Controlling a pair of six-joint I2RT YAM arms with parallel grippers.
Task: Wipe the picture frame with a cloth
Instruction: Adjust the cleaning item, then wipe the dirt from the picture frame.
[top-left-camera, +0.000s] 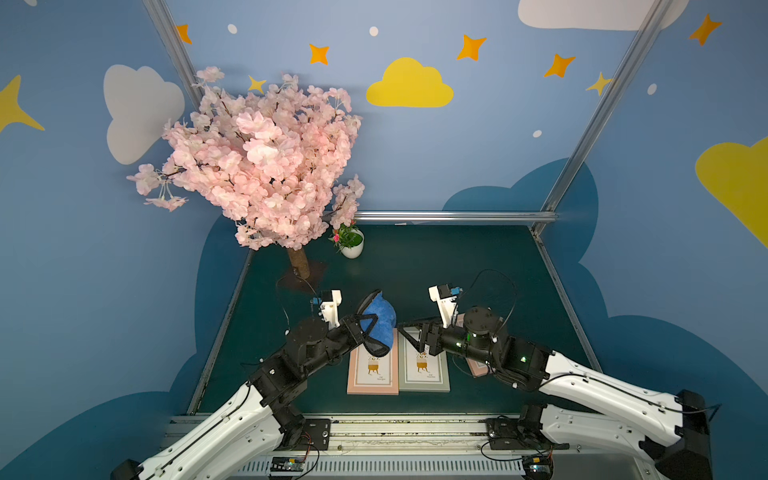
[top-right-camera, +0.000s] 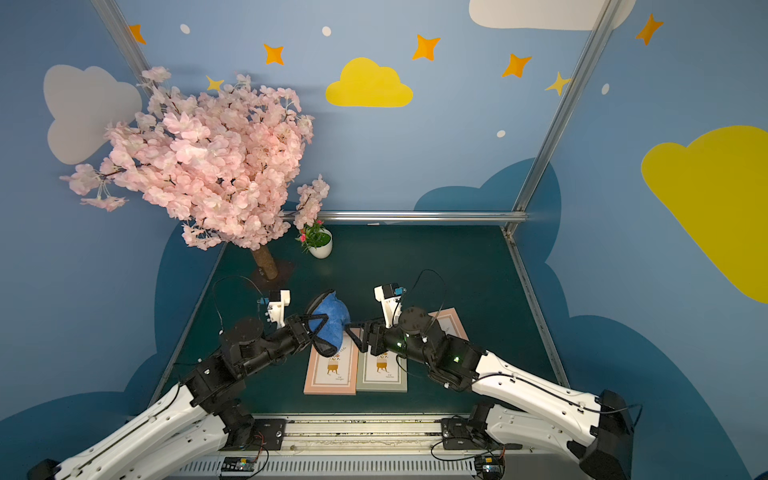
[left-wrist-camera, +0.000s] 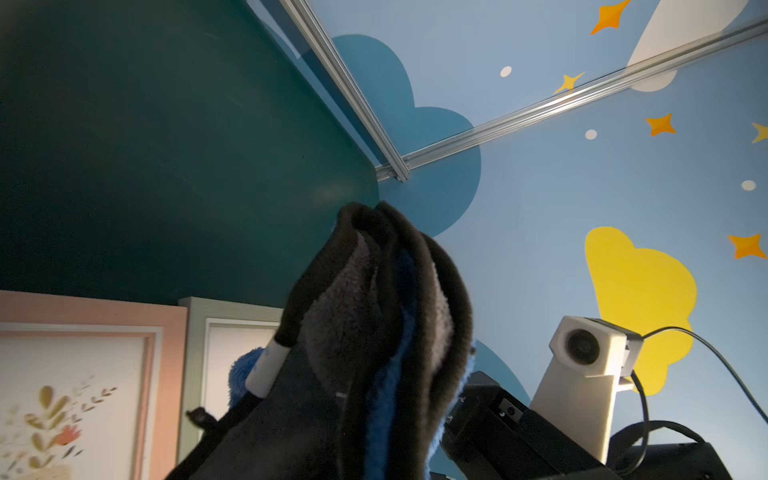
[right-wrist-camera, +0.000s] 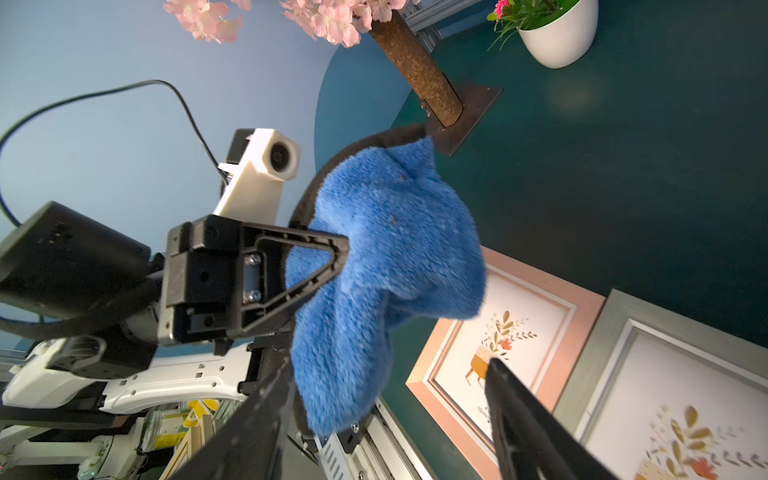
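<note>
1. Left wrist: the cloth (left-wrist-camera: 374, 332) bunches right at the lens, dark reverse outward, white tag (left-wrist-camera: 266, 370) showing; the jaws are hidden.
2. Right wrist: the left gripper (right-wrist-camera: 338, 255) is clamped on the cloth's blue plush; the right gripper (right-wrist-camera: 388, 365) gapes empty just beside it.
3. Both top views: the cloth hangs above the pink frame's (top-left-camera: 372, 374) far end.

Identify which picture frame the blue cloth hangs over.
The pink frame on the left arm's side; the cloth covers its far end, unlike the grey frame.
</note>
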